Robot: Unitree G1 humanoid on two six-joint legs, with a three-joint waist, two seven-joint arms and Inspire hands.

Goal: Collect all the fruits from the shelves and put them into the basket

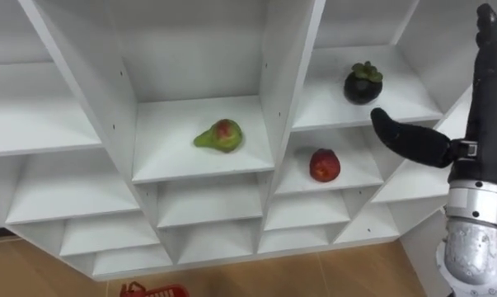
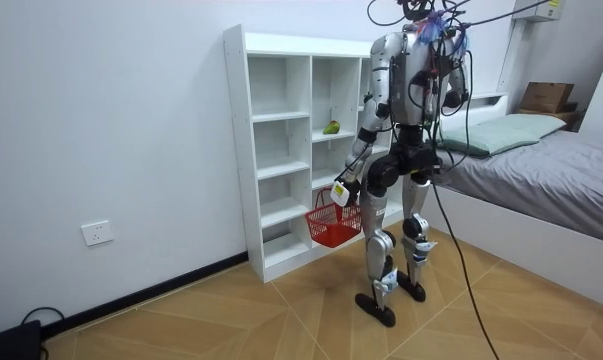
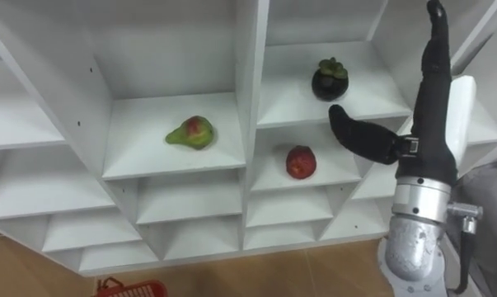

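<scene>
Reach stage: right hand (image 1: 485,124) raised before the closet (image 1: 281,66), fingers straight, holding nothing; mangosteen (image 1: 363,83), red fruit (image 1: 324,165) and pear (image 1: 219,136) lie untouched on shelves, so next a grasp on one, then down to the red basket (image 2: 333,222) clasped in the left hand (image 2: 343,190).

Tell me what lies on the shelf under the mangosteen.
One red fruit lies there. The right robot hand's thumb is near that shelf's right end, not hiding it. The left robot hand holds the basket.

Bottom edge clips the basket (image 1: 161,289), just its red rim showing, and the closet (image 1: 285,82) runs off every other side.
</scene>
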